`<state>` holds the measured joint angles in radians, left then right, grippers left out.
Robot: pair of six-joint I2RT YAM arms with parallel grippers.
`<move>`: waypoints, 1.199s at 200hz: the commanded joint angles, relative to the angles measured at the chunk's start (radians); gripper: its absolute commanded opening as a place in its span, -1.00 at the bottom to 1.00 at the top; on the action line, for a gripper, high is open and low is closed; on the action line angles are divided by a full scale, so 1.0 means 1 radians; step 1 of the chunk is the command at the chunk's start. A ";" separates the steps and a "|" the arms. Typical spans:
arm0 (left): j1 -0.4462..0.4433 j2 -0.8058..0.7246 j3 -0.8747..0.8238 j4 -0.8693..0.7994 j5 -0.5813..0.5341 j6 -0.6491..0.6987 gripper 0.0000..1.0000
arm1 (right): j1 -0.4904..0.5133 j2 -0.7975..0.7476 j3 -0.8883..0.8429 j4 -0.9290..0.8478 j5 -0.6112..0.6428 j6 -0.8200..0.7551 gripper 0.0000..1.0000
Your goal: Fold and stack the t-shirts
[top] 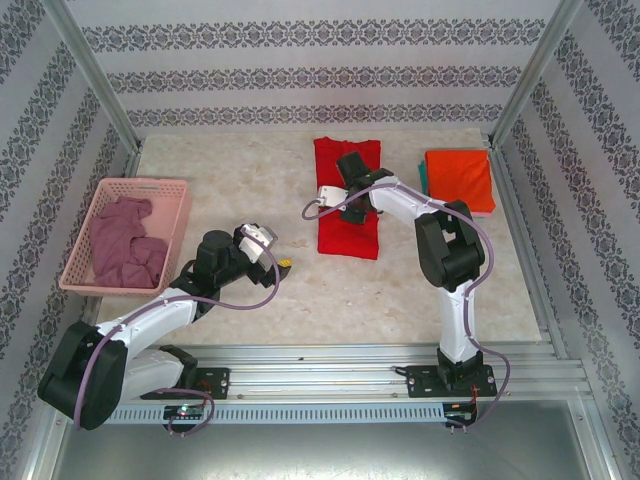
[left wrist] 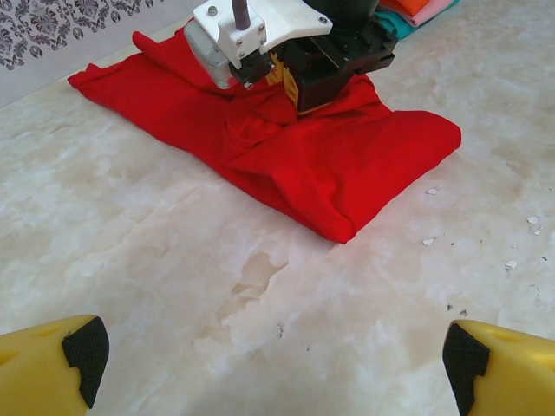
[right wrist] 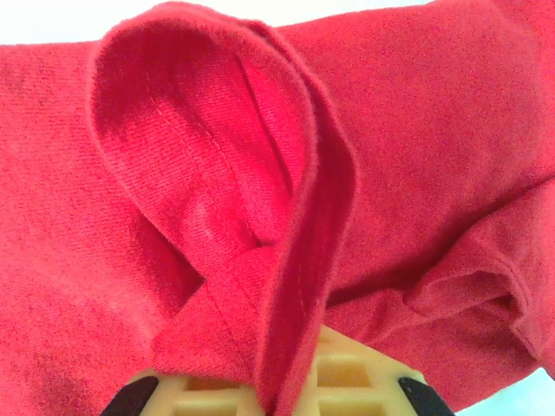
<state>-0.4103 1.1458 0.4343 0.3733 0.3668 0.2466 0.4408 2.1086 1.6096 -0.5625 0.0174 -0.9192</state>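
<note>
The bright red t-shirt (top: 348, 225) lies folded into a long strip on the table's middle back. My right gripper (top: 340, 207) rests on it and is shut on a raised fold of the red t-shirt (right wrist: 217, 173), whose hem runs down between the yellow fingers (right wrist: 364, 381). The left wrist view looks over the red t-shirt (left wrist: 347, 173) with the right gripper (left wrist: 303, 74) on top. My left gripper (top: 283, 263) hovers open over bare table to the shirt's near left, its fingertips (left wrist: 82, 351) wide apart. An orange t-shirt (top: 460, 180) lies folded on a teal t-shirt (top: 424, 180). The mauve t-shirt (top: 125, 245) is crumpled in the basket.
A pink lattice basket (top: 170, 190) stands at the left side of the table. Patterned walls and metal posts enclose the marble table (top: 400, 290) on three sides. Small white crumbs (left wrist: 434, 189) dot the surface in front of the red shirt.
</note>
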 commanded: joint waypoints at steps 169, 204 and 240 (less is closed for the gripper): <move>0.009 -0.007 0.008 0.033 0.015 -0.015 1.00 | 0.009 -0.014 -0.013 -0.065 -0.036 0.034 -0.82; 0.009 0.008 0.022 0.027 -0.007 -0.025 1.00 | 0.009 -0.009 -0.028 0.027 0.007 0.041 -0.25; 0.000 0.061 0.056 0.034 0.005 -0.057 1.00 | 0.004 -0.109 -0.116 0.237 0.049 0.147 0.13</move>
<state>-0.4103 1.1709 0.4393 0.3729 0.3626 0.2276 0.4412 2.0926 1.5509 -0.4828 0.0269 -0.8619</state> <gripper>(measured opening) 0.999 0.525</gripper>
